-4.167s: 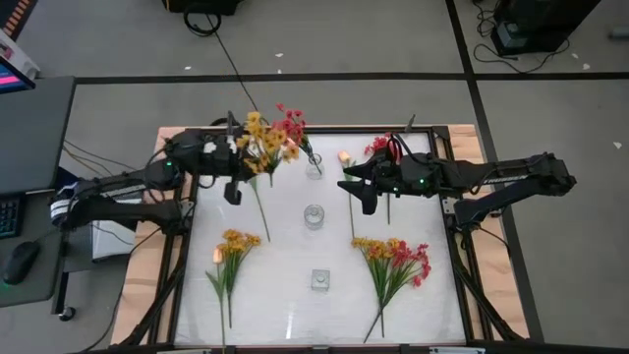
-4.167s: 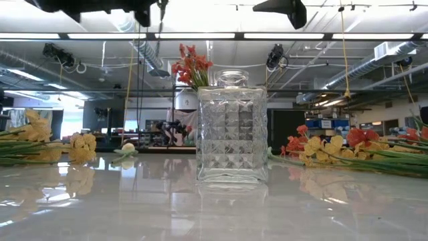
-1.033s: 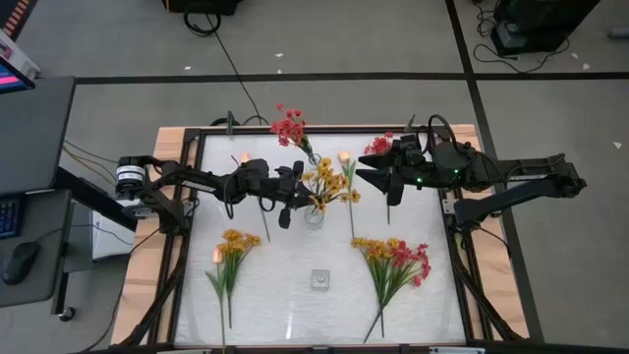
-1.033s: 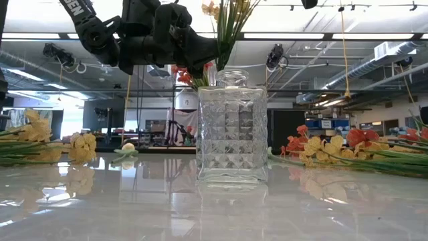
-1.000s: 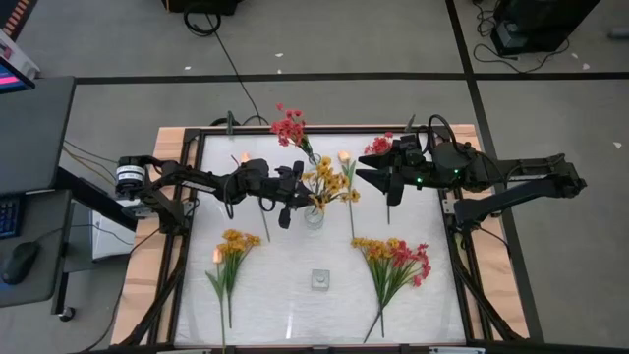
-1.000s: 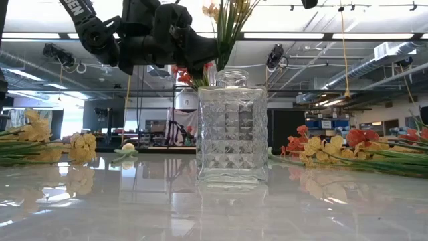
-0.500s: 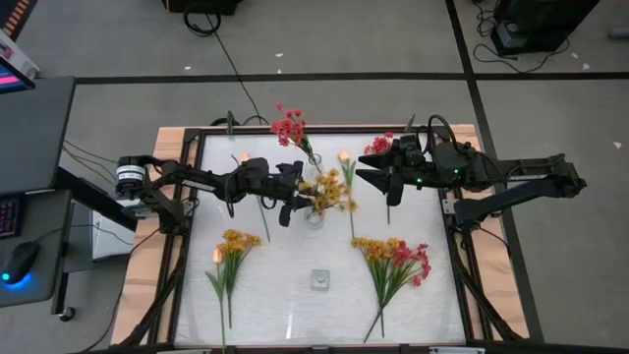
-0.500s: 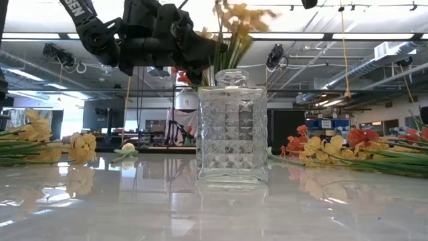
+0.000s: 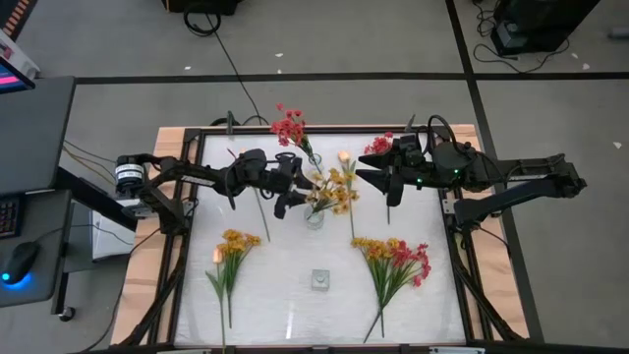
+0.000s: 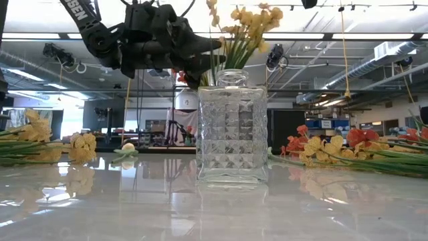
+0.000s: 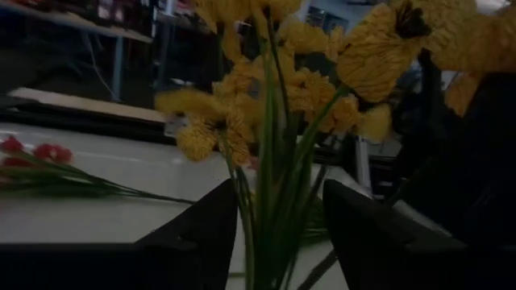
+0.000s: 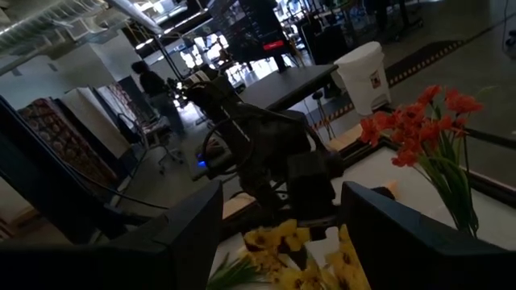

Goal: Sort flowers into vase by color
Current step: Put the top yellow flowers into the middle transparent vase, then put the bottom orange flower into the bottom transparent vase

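- Yellow flowers [image 9: 332, 193] stand in the middle vase [image 9: 314, 215]; placing step is ending.
- Left hand [image 9: 298, 196] beside the vase, fingers released around stems.
- Next: withdraw clear without snagging blossoms.
- Right hand [image 9: 366, 178] waits open nearby.

From overhead we look straight down on the white glossy tabletop [image 9: 285, 285]. At tabletop level we face the square cut-glass vase [image 10: 232, 127] closely. Both wrist views share the middle vase's yellow-blossomed, green-stemmed sprigs [image 11: 266, 121], from opposite sides.
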